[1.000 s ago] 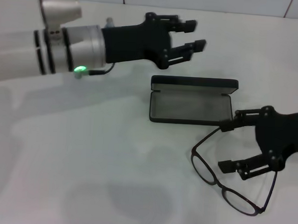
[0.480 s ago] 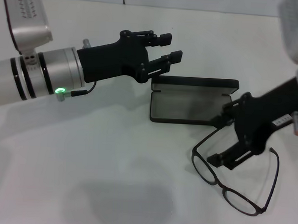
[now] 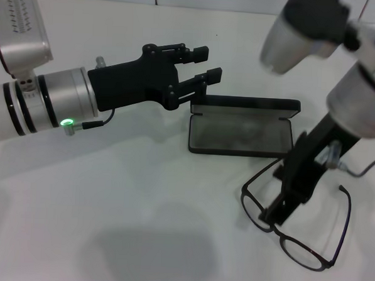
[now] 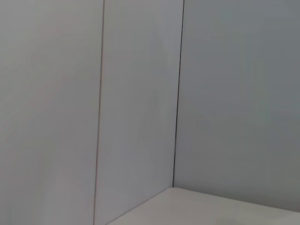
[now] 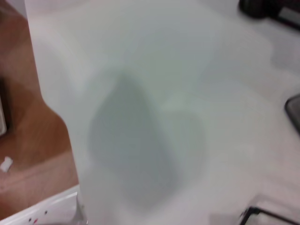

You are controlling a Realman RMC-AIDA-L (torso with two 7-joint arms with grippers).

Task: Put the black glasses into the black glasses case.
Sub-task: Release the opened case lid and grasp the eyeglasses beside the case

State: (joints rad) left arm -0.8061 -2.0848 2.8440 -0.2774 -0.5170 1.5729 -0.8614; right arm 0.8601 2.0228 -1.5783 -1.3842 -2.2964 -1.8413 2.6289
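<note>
Black glasses case point(image 3: 241, 127) lying open on the white surface point(image 3: 109, 193), lid upright at the far side, grey lining exposed, nothing inside. Black glasses point(image 3: 295, 237) lying on the surface near the case's right end and closer to the robot, temple arms unfolded, one temple tip reaching up to the case's right front corner, lenses toward the front edge of the head view.

Right gripper point(image 3: 273, 215) pointed steeply down, tip seen close to the bridge between the two lenses. Height above the frame, and whether there is contact with it, not confirmable from the head view. Spacing of its jaws cannot be told: only a single dark mass visible from above. Right wrist view blurred; only pale surface, shadow, a strip of brown floor, part of the case at the right edge, a black gripper part at the top right corner and a dark edge at the bottom corner discernible.

Left gripper point(image 3: 201, 65) held in the air, level, beyond the case's left end, not touching anything. Jaws apart, nothing between them. Left wrist view showing only wall panels point(image 4: 140, 93) and a corner of the surface.
</note>
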